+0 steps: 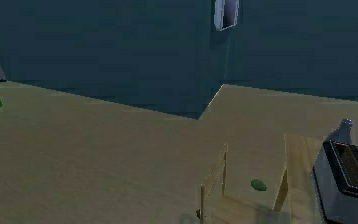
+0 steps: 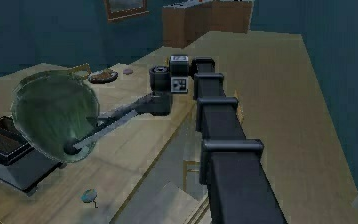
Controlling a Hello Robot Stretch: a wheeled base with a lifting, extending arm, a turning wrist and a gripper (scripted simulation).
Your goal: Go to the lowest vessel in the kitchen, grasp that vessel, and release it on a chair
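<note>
A large green bowl-like vessel (image 2: 47, 110) hangs tilted on its side above the wooden table (image 2: 137, 150) at the arm side view's left. My gripper (image 2: 77, 145) holds it, with the thin fingers (image 2: 112, 122) reaching into its hollow. The dark arm (image 2: 222, 140) rises from the bottom edge to the white marker squares (image 2: 177, 78). A wooden chair (image 1: 222, 185) stands at the forward view's bottom middle, beside the table (image 1: 302, 160), with a small green thing (image 1: 257, 184) by it.
A dark appliance (image 2: 15, 152) sits on the table under the vessel, a plate (image 2: 105, 75) farther out. A grey bottle-like thing (image 1: 344, 130) stands on the table. Wooden cabinets (image 2: 202, 18) line the back. Blue walls form a corner (image 1: 202, 100); open wooden floor (image 1: 87, 150) lies ahead.
</note>
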